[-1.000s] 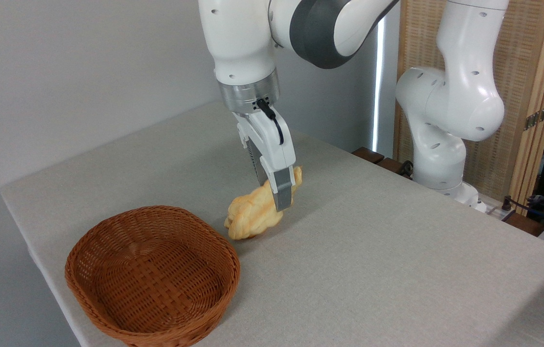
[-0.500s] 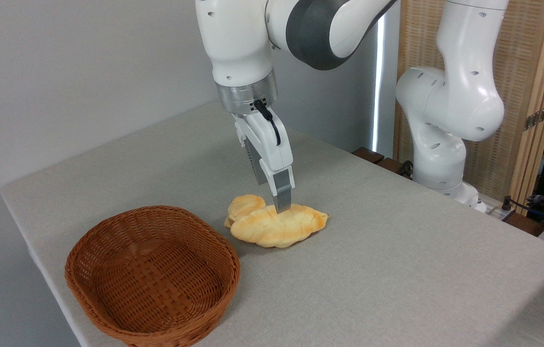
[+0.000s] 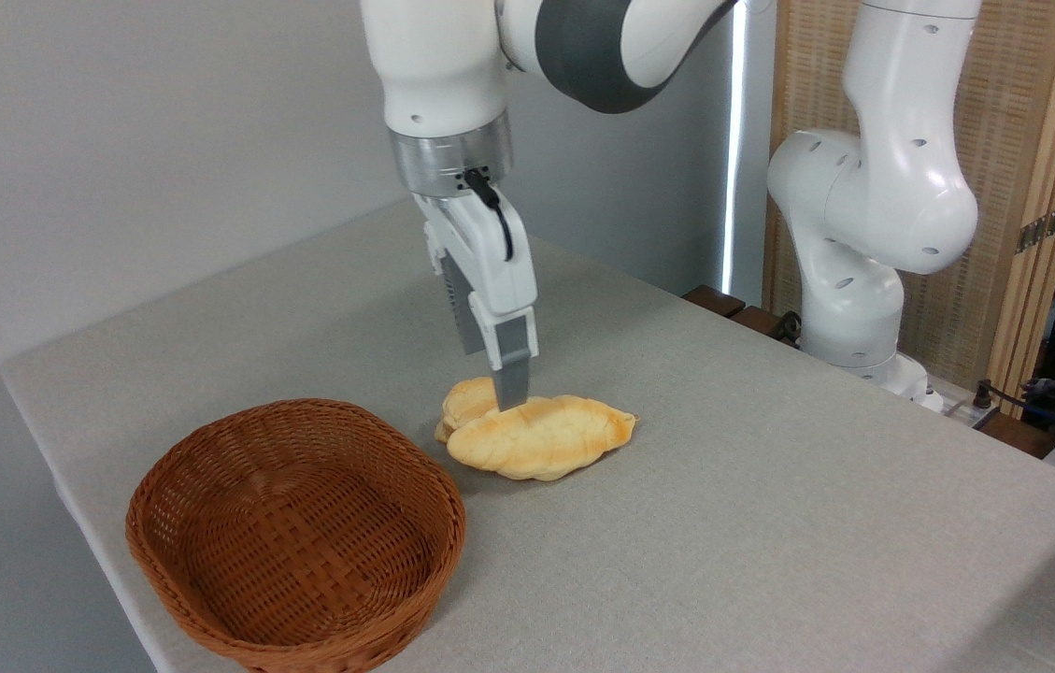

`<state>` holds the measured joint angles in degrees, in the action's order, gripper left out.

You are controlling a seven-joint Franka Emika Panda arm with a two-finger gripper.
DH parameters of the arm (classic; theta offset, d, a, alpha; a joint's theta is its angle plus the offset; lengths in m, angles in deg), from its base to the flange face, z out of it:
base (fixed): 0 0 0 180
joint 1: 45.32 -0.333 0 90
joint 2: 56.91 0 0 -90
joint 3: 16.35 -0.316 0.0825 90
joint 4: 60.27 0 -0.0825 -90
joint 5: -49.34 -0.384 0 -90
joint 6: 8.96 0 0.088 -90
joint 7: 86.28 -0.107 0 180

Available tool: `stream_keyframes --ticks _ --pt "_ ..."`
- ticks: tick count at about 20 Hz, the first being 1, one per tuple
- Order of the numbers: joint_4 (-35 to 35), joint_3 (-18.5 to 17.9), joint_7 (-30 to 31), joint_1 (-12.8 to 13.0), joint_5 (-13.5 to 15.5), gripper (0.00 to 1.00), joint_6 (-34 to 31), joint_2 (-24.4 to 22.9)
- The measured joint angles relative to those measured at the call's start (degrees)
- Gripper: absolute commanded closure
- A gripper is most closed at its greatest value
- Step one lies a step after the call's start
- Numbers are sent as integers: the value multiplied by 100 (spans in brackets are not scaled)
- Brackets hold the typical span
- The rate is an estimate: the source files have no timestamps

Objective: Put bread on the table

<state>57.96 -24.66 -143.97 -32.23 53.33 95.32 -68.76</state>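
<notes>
The bread (image 3: 541, 437), a long pale golden braided loaf with a toasted right end, lies flat on the grey table (image 3: 733, 533), just right of the basket. My gripper (image 3: 509, 402) hangs straight down over the loaf's left rear part, fingertips at its top edge. It stands open and holds nothing. Only the near finger (image 3: 513, 369) shows plainly; the other is behind it.
A small round bun (image 3: 464, 400) sits right behind the loaf's left end. An empty brown wicker basket (image 3: 298, 408) stands at the front left, near the table's edge. My arm's white base (image 3: 854, 280) rises at the back right, in front of a wooden screen.
A second ago my gripper was shut on the bread, holding it tilted above the table. The loaf has dropped flat onto the table, and the gripper has risen and shifted left.
</notes>
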Motion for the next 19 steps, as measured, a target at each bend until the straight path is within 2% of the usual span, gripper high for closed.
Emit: stream_keyframes --ticks 6,12,19 --pt "-518 -1 96 -1 0 0 165 412" --pt "-670 39 1109 2 0 0 886 738" --pt "-890 210 2274 15 -160 0 1030 980"
